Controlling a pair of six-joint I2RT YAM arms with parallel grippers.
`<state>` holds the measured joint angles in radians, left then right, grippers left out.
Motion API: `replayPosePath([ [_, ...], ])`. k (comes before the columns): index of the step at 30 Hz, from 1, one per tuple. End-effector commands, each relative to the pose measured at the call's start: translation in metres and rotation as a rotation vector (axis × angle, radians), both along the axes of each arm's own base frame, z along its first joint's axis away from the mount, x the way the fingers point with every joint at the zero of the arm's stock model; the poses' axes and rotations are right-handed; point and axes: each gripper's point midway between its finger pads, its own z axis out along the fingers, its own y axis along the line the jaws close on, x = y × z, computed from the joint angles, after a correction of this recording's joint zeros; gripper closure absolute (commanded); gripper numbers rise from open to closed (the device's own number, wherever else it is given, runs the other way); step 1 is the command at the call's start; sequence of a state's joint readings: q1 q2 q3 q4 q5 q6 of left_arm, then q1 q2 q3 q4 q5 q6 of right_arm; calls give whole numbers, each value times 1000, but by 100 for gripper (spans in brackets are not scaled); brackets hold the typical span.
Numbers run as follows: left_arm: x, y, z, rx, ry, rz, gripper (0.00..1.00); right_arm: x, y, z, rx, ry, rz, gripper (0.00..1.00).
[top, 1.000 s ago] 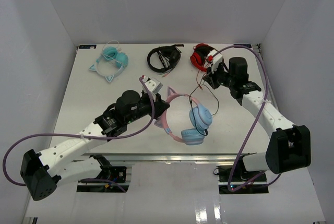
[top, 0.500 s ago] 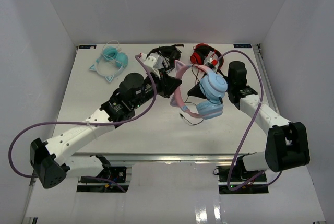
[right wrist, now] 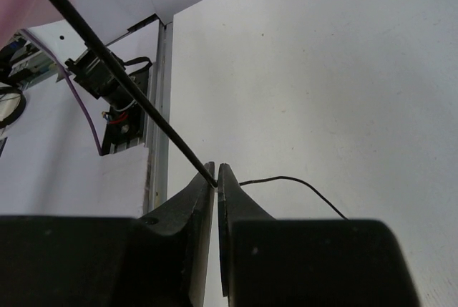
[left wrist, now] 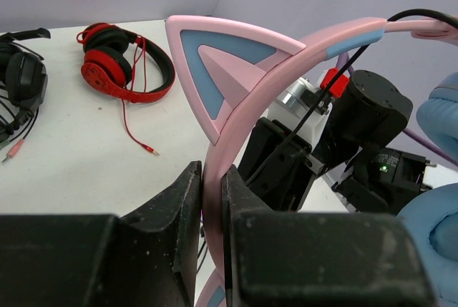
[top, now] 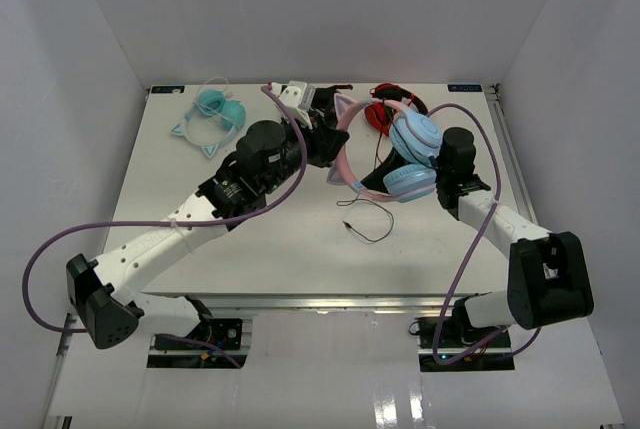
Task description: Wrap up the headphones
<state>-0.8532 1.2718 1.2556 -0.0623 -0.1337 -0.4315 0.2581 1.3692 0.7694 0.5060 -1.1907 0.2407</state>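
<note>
The over-ear headphones [top: 412, 181] have light-blue cups and a pink headband [left wrist: 308, 41]. Their cat ear [left wrist: 215, 56] is pink with a blue inner panel, a blue strip marks the band, and the thin cable [top: 365, 221] is black. Along the table's far edge lie a red-and-black pair [left wrist: 118, 71], an all-black pair [left wrist: 23, 79] and a teal pair [top: 213, 112] with a white band. The table [top: 250, 249] is plain white — the left arm [top: 150, 244] and right arm [top: 500, 214] are white and black, trailed by purple hoses [top: 40, 259].

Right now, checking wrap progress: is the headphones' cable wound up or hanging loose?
Loose. The cable trails from the headphones onto the table, unwound; the right gripper pinches it.
</note>
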Motion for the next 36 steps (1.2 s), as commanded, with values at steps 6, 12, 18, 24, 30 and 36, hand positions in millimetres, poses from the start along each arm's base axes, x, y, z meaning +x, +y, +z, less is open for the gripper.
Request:
replayPosePath([
  [6, 0, -18, 98, -196, -117, -6, 100, 13, 9, 15, 102, 58, 55, 66],
  [12, 2, -16, 114, -204, -128, 20, 100, 17, 12, 10, 138, 44, 81, 46],
  [18, 2, -8, 136, -267, -134, 55, 100, 11, 11, 3, 179, -54, 111, 37],
  [24, -1, 5, 161, -342, -141, 84, 100, 10, 12, -4, 189, -108, 163, 38],
  [30, -4, 18, 178, -367, -165, 118, 100, -7, 24, -14, 174, -116, 228, 58],
  [36, 1, 39, 179, -368, -173, 214, 100, -32, 29, -23, 139, -85, 251, 80],
])
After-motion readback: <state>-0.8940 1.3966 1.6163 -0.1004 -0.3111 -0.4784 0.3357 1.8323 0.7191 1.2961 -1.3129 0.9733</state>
